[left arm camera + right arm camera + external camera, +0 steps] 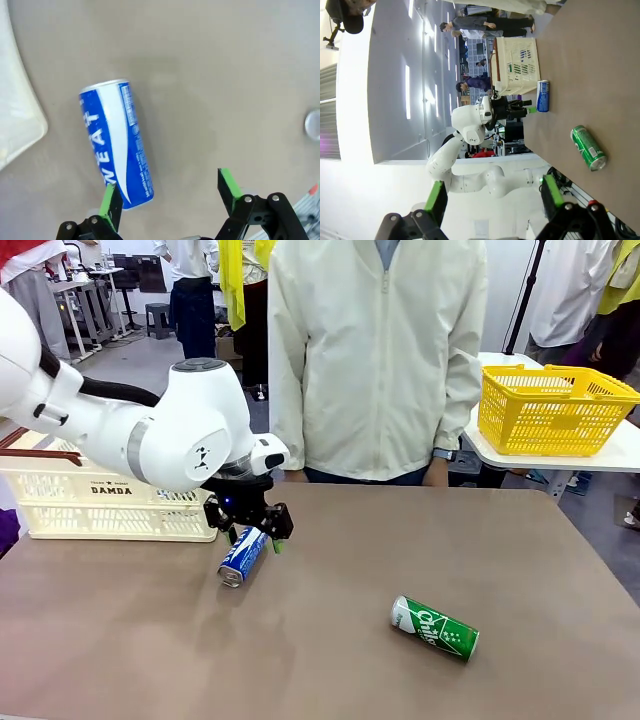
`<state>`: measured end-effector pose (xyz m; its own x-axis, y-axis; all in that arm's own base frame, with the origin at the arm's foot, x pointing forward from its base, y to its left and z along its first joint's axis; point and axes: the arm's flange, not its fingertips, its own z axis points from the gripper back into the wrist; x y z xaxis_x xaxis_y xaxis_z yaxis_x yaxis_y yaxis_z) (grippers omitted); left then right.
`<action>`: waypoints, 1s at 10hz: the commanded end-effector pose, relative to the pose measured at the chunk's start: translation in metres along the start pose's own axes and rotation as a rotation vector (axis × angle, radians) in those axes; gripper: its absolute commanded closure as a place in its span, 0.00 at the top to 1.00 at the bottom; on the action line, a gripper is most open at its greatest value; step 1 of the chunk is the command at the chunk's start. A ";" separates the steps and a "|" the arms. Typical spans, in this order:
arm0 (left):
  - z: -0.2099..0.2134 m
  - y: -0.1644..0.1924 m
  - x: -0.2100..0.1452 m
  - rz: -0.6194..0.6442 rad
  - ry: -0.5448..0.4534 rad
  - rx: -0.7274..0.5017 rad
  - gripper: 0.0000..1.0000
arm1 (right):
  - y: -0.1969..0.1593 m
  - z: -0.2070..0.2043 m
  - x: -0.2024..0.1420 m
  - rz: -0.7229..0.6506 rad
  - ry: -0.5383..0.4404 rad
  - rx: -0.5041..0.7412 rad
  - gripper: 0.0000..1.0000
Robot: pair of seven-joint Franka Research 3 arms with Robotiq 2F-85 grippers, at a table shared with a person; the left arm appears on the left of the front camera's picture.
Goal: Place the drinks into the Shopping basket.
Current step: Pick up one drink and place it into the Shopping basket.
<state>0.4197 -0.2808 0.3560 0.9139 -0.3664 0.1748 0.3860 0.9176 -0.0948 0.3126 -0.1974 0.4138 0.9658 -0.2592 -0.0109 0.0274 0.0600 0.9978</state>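
Blue can (117, 145) by one pad (108, 200) of left gripper (166, 178)

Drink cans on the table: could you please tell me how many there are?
2. The blue can lies beneath the open left gripper, near the cream basket; the green can lies farther right. The basket's inside is hidden.

A brown desk (350, 660) fills the foreground. At its far edge stands a person in a pale cream zip jacket (375, 350), arms hanging at the sides. Beside the person, at picture right, a yellow mesh basket (550, 410) sits upright on a white side table (620, 455). Farther back, other people stand near a dark stool (160, 318).
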 end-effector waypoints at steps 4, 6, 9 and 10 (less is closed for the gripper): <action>-0.006 0.025 -0.004 -0.036 -0.044 0.011 1.00 | 0.003 0.001 -0.001 -0.004 0.007 0.001 1.00; -0.017 0.027 -0.003 -0.004 -0.042 0.022 1.00 | 0.003 0.001 -0.001 -0.004 0.007 0.001 1.00; -0.043 0.028 -0.007 0.010 -0.026 0.067 1.00 | 0.003 0.001 -0.001 -0.004 0.007 0.001 1.00; -0.048 0.026 -0.007 0.003 -0.030 0.072 1.00 | 0.003 0.001 -0.001 -0.004 0.007 0.001 1.00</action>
<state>0.4289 -0.2566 0.3107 0.9116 -0.3678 0.1837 0.3834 0.9218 -0.0568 0.3126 -0.1974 0.4138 0.9657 -0.2592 -0.0109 0.0274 0.0600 0.9978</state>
